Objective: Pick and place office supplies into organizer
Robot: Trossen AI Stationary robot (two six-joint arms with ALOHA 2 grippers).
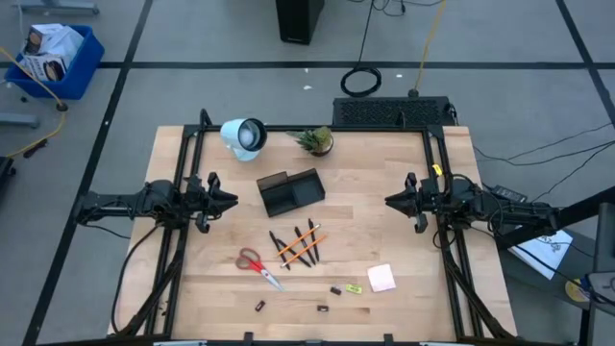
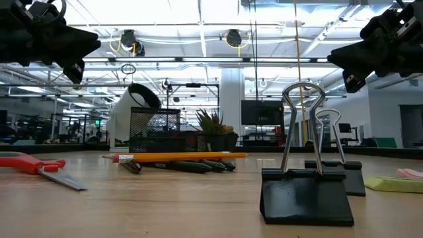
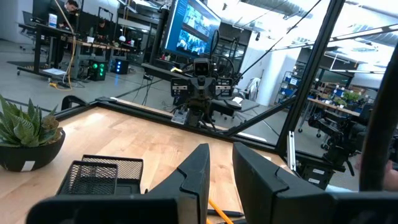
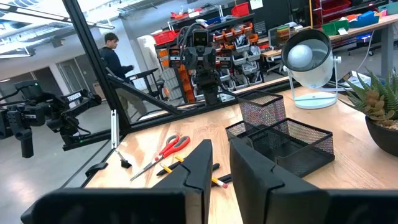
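Both arms wait at the table's sides, above the wood. The left gripper [image 1: 231,200] and right gripper [image 1: 389,201] hold nothing, each with a narrow gap between its fingers. The organizer [image 1: 290,191] sits mid-table, near the plant [image 1: 316,141] and lamp [image 1: 245,135]. Toward the front edge lie pens [image 1: 300,244], then scissors [image 1: 258,265] on the left and sticky pad [image 1: 381,278] on the right. Binder clips [image 2: 305,180] stand close to the low camera.

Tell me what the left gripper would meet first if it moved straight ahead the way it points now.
Probably nothing on the table: the left gripper points level, above it, toward the right gripper; that arm would come first, though height is unclear.
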